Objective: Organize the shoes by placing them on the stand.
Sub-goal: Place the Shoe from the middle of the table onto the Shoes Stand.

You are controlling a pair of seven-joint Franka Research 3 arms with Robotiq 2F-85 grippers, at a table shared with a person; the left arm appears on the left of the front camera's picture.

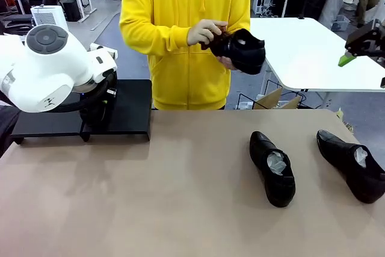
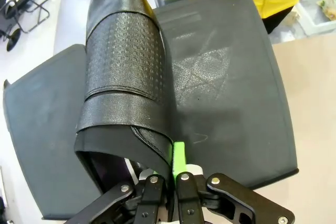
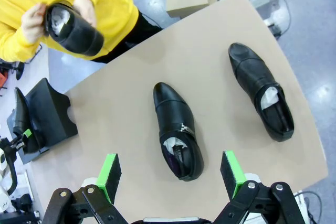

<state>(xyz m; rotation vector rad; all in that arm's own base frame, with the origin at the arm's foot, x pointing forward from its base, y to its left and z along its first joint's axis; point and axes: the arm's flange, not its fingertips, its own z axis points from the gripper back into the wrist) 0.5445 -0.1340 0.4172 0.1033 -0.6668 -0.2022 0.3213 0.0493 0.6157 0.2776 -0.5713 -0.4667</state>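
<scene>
One glossy black shoe (image 2: 123, 61) lies on the matte black stand (image 2: 226, 77), toe pointing away. My left gripper (image 2: 170, 157) is shut on its heel rim, with one green pad (image 2: 179, 153) outside the rim. In the front view my left arm (image 1: 54, 67) hangs over the stand (image 1: 129, 106). Two more shoes (image 1: 274, 170) (image 1: 355, 164), stuffed with white paper, lie on the tan table. A person in a yellow hoodie holds another shoe (image 1: 240, 49) in both hands. High above the table, my right gripper (image 3: 170, 169) is open.
The stand sits at the table's far left corner. A white table (image 1: 301, 52) stands behind on the right, with a cardboard box (image 1: 277, 97) under it. The person stands at the far edge, mid-table. Bare tan tabletop (image 1: 150, 197) spreads across the left and middle.
</scene>
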